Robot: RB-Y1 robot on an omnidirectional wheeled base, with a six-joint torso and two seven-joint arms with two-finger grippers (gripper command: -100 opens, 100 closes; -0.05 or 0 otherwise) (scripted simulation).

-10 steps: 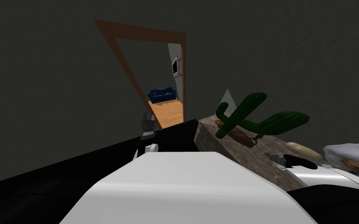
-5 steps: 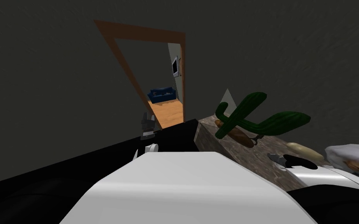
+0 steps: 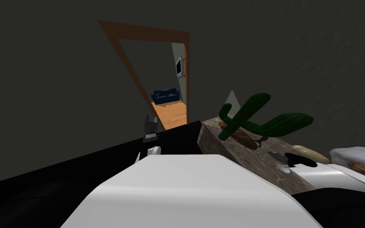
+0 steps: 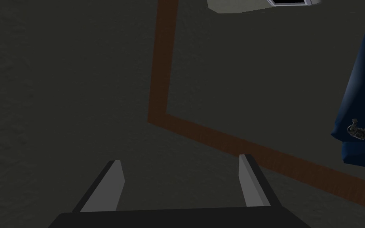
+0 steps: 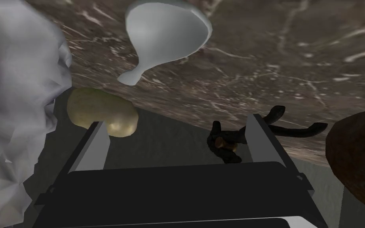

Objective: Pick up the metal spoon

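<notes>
My right gripper (image 5: 177,120) holds its two blades apart with nothing between them, over a brown marbled counter (image 5: 280,59). Just past the fingertips the light grey spoon (image 5: 166,29) lies flat on the marble, untouched, its bowl away from me and its short handle pointing back toward a pale tan lump (image 5: 102,113) beside one blade. A small black curled object (image 5: 233,138) sits against the other blade, and a white crumpled mass (image 5: 11,99) crowds in beyond the tan lump. The wrist view shows bare marble around the spoon's bowl and a counter edge running close behind the blades. From the head view I see what the wrist does not: a brown pot (image 3: 243,138) with a green cactus (image 3: 257,116) farther along the counter, and the counter's corner ending at a black area (image 3: 98,166). My left gripper (image 4: 180,160) hangs over that black area, blades apart and holding nothing, well clear of the counter. Beyond it a brown door frame (image 3: 146,35) opens onto a blue sofa (image 3: 164,96).
</notes>
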